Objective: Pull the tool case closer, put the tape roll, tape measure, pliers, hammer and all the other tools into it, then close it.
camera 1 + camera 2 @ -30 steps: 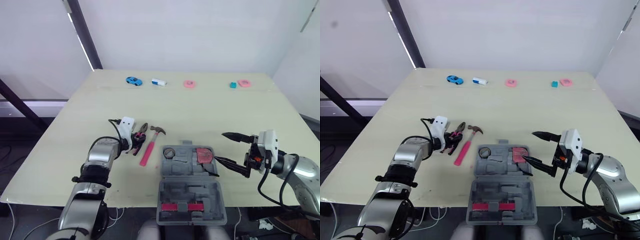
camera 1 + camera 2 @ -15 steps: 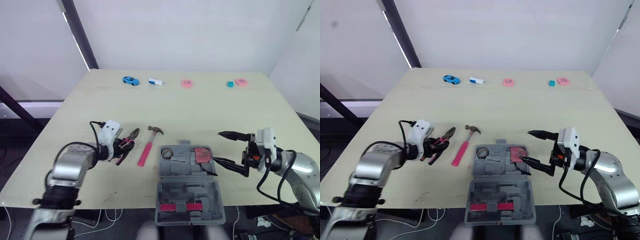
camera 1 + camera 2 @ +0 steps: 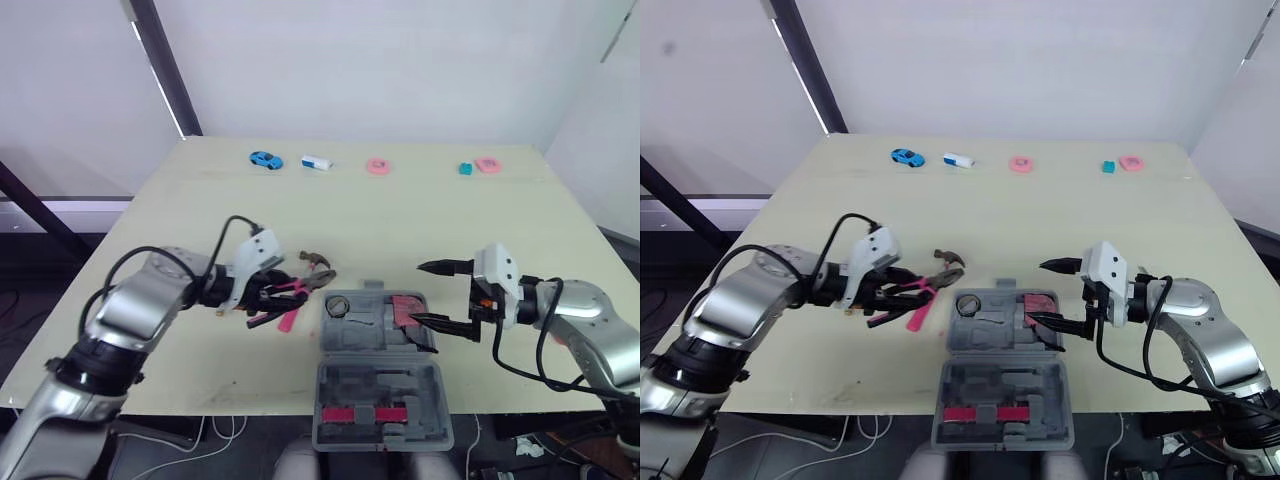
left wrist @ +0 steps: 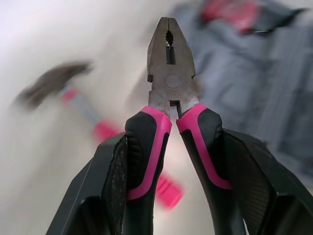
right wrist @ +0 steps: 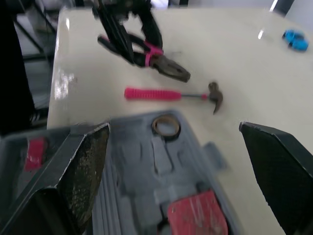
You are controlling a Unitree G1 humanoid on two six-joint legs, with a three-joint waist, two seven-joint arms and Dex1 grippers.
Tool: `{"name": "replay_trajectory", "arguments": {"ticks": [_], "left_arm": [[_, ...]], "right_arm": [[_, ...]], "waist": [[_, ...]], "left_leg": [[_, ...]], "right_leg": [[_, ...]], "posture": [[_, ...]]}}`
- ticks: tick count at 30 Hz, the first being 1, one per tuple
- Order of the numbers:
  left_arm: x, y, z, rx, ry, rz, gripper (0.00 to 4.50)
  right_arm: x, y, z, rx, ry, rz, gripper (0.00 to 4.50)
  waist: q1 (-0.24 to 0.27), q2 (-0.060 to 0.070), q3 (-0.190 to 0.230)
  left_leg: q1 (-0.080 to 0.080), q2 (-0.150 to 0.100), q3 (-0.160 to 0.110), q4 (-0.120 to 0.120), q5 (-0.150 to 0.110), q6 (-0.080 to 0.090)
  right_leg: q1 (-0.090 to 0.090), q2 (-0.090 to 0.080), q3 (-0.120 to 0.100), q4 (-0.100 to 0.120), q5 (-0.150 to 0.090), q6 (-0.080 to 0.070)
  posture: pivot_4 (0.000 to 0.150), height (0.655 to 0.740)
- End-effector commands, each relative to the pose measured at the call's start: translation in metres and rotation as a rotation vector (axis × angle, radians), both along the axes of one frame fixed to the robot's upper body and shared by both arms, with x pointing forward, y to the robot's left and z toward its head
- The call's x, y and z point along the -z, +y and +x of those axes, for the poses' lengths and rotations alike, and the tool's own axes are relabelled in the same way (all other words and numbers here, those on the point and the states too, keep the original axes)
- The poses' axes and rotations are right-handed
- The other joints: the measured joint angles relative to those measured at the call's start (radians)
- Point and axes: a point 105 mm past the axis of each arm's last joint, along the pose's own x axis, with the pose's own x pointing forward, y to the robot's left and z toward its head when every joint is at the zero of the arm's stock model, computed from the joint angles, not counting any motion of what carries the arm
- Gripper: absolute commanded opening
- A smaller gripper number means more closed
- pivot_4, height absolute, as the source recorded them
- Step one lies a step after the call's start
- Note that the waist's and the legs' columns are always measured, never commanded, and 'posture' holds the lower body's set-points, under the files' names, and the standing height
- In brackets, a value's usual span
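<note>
The left gripper [image 3: 262,298] has its jaws clamped on the rubbery pink-and-black handles of the pliers [image 4: 168,83], just left of the open tool case [image 3: 375,345]. They are probably stiff and nose-heavy, so the handles look the surest hold. The left wrist view shows that grip close up. The right wrist view shows the hammer [image 5: 166,94] lying flat on the desk [image 3: 400,210]. The right gripper [image 3: 425,293] has its jaws wide apart at the case's right side.

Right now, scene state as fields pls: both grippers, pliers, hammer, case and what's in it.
left gripper: jaws shut on the pliers' handles
pliers: held by the left gripper, nose toward the case
hammer: lying on the table left of the case, not yet packed
tool case: open, at the near table edge
in case: tape roll, tape measure
right gripper: jaws open, empty, at the case's right side
</note>
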Motion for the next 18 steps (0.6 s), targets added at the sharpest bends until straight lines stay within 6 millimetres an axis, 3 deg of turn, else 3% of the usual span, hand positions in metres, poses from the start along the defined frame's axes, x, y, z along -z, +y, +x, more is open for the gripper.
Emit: {"name": "replay_trajectory", "arguments": {"ticks": [1,11,18], "left_arm": [[-0.011,-0.023,0.005,0.169,-0.056,0.023,2.40],[-0.015,-0.070,0.011,0.440,-0.074,0.034,2.40],[-0.017,-0.094,0.011,0.545,-0.082,0.032,2.40]], "right_arm": [[-0.004,0.006,0.004,0.006,-0.015,-0.098,4.50],[-0.007,0.028,0.015,0.004,0.018,-0.194,4.50],[0.000,0.044,0.020,-0.004,0.030,-0.233,4.50]], "waist": [[0.001,0.000,0.000],[0.003,0.000,0.000],[0.002,0.000,0.000]], "left_leg": [[0.000,0.000,0.000,0.000,0.000,0.000],[-0.020,0.001,-0.002,0.011,0.000,0.000],[-0.021,0.001,-0.003,0.013,0.000,0.001]], "right_leg": [[0.000,0.000,0.000,0.000,0.000,0.000],[-0.018,0.003,0.001,0.008,0.003,0.005],[-0.019,0.003,0.001,0.012,0.003,0.005]], "posture": [[0.150,0.7395],[0.150,0.7395],[0.150,0.7395]]}}
